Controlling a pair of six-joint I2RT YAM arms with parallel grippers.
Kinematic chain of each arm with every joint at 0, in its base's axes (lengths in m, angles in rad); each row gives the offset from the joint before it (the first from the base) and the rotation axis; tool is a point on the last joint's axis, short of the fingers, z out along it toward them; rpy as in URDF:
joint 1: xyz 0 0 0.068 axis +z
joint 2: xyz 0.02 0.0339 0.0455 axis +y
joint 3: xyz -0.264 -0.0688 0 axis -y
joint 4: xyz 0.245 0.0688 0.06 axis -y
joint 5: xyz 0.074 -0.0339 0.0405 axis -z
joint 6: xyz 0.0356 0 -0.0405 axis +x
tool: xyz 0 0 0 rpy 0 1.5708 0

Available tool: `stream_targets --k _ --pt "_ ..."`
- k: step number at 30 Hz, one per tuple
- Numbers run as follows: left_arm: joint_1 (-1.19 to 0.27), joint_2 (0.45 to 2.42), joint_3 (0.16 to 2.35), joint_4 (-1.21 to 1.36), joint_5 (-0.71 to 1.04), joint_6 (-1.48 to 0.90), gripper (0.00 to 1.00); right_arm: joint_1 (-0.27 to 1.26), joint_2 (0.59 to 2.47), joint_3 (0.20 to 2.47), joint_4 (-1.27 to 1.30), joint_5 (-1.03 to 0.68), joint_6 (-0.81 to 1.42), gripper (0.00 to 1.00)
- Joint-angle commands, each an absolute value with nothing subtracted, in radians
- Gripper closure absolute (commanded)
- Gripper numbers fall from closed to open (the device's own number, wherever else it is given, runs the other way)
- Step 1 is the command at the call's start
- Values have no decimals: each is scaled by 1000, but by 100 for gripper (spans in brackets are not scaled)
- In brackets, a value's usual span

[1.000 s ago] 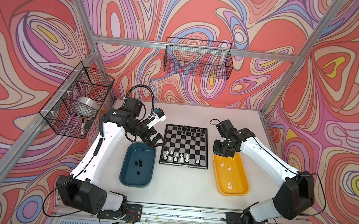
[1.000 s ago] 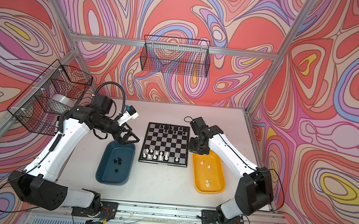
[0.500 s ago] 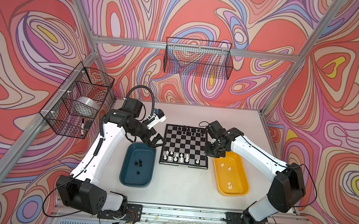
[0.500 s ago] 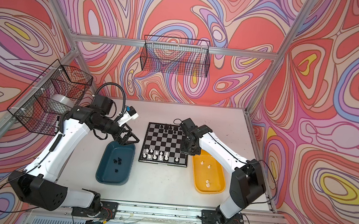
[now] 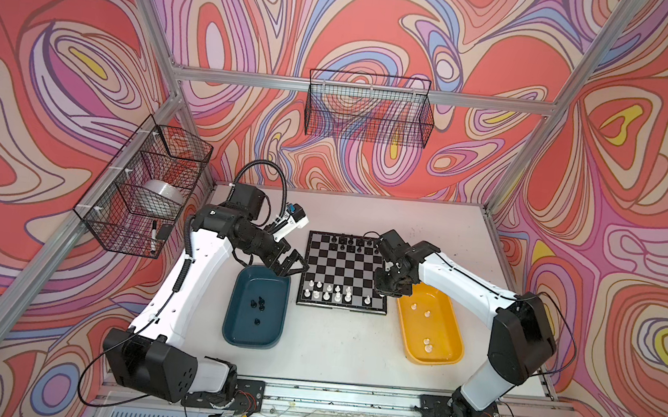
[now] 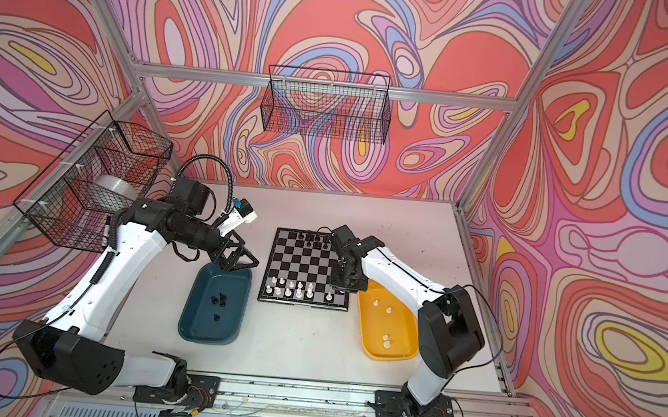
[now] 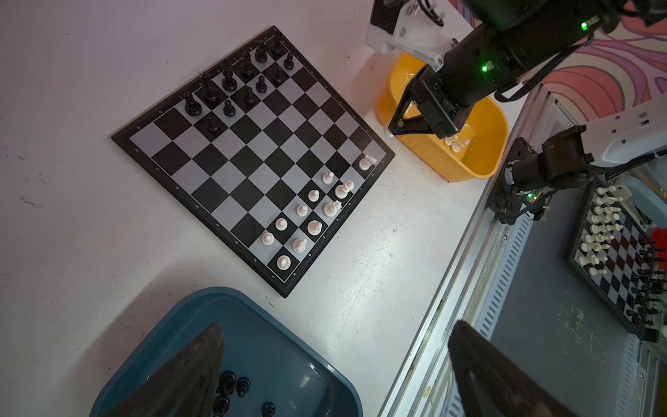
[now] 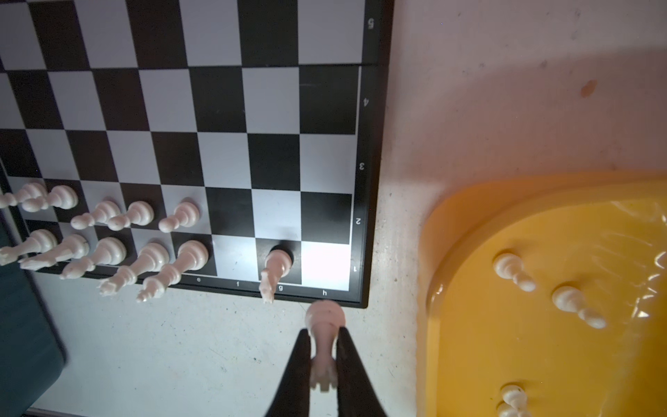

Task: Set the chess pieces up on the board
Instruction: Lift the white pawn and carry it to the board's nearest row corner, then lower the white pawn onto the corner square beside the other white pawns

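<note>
The board (image 5: 343, 269) lies mid-table, also in the other top view as the board (image 6: 306, 263). White chess pieces (image 5: 328, 294) fill part of its two near rows, and black ones (image 5: 352, 242) stand along the far rows. My right gripper (image 8: 323, 334) is shut on a white rook (image 8: 324, 346), held just off the board's near right corner (image 8: 361, 296). In both top views the right gripper (image 5: 383, 290) (image 6: 339, 287) hangs at the board's right edge. My left gripper (image 5: 295, 266) (image 7: 337, 325) stands open and empty over the far end of the teal tray (image 5: 266, 328).
Several loose black pieces (image 5: 259, 303) lie in the teal tray. A yellow tray (image 5: 436, 344) right of the board holds several white pawns (image 8: 512, 270). Wire baskets hang on the left wall (image 5: 145, 195) and the back wall (image 5: 368, 112). A metal rail (image 5: 326, 397) runs along the table's front.
My right gripper has moved left from above the yellow tray's far end to the board's right edge and lower, still shut on the white rook. The left arm has not moved.
</note>
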State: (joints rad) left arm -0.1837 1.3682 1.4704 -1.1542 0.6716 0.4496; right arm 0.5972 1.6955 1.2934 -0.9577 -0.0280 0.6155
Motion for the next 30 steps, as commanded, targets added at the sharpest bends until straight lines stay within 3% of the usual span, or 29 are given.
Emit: stream_targets --k 1,30 --pt "-188 1350 1464 -1163 672 467 3 607 1722 1270 -926 -40 621 87" --pt "-189 1342 1453 -1160 664 469 3 620 1828 1238 -877 -57 603 86"
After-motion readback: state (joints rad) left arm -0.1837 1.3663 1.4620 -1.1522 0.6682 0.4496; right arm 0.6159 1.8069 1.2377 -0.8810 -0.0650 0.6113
